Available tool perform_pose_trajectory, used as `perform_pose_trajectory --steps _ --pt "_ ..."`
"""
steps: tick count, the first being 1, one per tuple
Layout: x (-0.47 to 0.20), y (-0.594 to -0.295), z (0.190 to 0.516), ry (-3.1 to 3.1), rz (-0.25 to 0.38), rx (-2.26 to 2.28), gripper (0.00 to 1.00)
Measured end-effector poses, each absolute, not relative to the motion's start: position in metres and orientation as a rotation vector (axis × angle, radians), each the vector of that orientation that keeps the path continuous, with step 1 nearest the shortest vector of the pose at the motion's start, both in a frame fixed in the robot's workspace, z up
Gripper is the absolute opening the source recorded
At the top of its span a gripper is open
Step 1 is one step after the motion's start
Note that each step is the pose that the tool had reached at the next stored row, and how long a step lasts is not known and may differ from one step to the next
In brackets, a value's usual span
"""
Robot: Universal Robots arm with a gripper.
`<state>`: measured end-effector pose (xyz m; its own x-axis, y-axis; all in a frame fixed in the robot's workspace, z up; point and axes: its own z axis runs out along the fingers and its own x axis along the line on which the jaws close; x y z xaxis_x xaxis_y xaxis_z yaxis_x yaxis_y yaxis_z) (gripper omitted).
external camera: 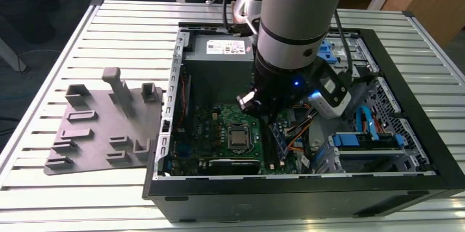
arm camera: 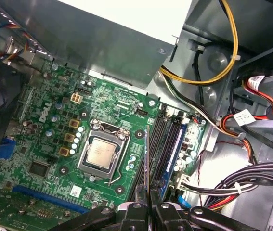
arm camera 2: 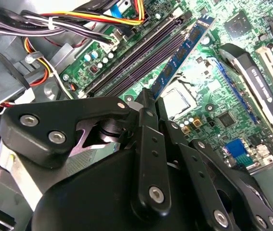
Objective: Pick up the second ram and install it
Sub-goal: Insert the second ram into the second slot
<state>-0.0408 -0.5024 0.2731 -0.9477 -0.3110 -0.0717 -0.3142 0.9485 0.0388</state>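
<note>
In the first wrist view my gripper (arm camera: 148,204) is shut on the second ram (arm camera: 146,159), a thin strip seen edge-on that sticks out from between the fingers. It hangs over the dark memory slots (arm camera: 161,144), beside a blue ram module (arm camera: 176,149) that stands in a slot. In the second wrist view the gripper (arm camera 2: 148,98) points at the same slots (arm camera 2: 136,60), with the blue second ram held in its fingers. In the exterior view the arm reaches down into the open computer case (external camera: 407,183), its wrist just above the green board (external camera: 218,128).
The silver processor (external camera: 239,135) lies mid-board, to the exterior view's left of the slots. Yellow, red and black cable bundles (arm camera: 232,120) crowd the drive bay beside the slots. A grey tray with upright posts (external camera: 95,128) sits on the slatted table outside the case.
</note>
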Motion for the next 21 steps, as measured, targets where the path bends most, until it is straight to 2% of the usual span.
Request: perform_pose_trajectory --steps 21 --pt "-0.0408 -0.5025 0.2731 3.057 0.071 -0.318 0.11"
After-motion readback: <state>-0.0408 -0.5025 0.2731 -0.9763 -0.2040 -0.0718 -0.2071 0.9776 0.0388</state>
